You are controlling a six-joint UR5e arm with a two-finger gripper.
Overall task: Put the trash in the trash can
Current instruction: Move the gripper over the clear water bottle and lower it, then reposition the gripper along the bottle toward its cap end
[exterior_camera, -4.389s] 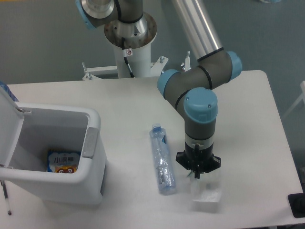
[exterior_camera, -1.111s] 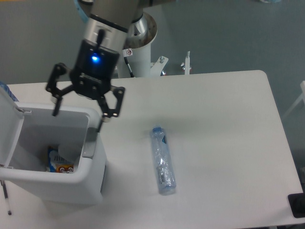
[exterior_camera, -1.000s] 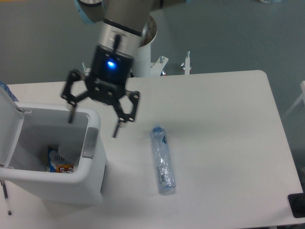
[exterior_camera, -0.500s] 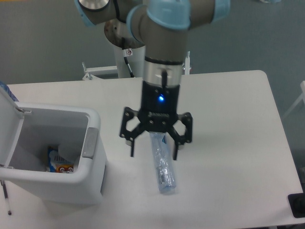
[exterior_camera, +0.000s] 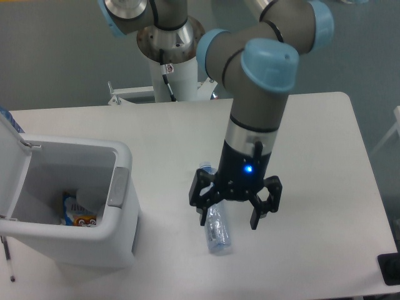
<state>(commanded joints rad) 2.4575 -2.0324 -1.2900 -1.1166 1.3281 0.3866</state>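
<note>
A clear plastic water bottle (exterior_camera: 217,232) with a blue cap lies on the white table, its upper half hidden behind my gripper (exterior_camera: 229,219). The gripper hangs open high above the bottle, one finger on each side of it, nothing held between them. The trash can (exterior_camera: 119,212) stands at the left, a white bin with a grey latch panel (exterior_camera: 117,187) and its lid (exterior_camera: 12,150) swung open. Inside it lies a small whitish plastic bag (exterior_camera: 89,201) on top of a blue-and-orange snack packet (exterior_camera: 74,215).
The arm's white base column (exterior_camera: 170,69) rises at the back of the table (exterior_camera: 312,144). A black object (exterior_camera: 390,269) shows at the table's front right corner. The table's right edge runs close to the arm's reach.
The gripper carried the bag from the right of the table to the bin and let it go inside. It has since swung back, open, and risen high over the bottle.
</note>
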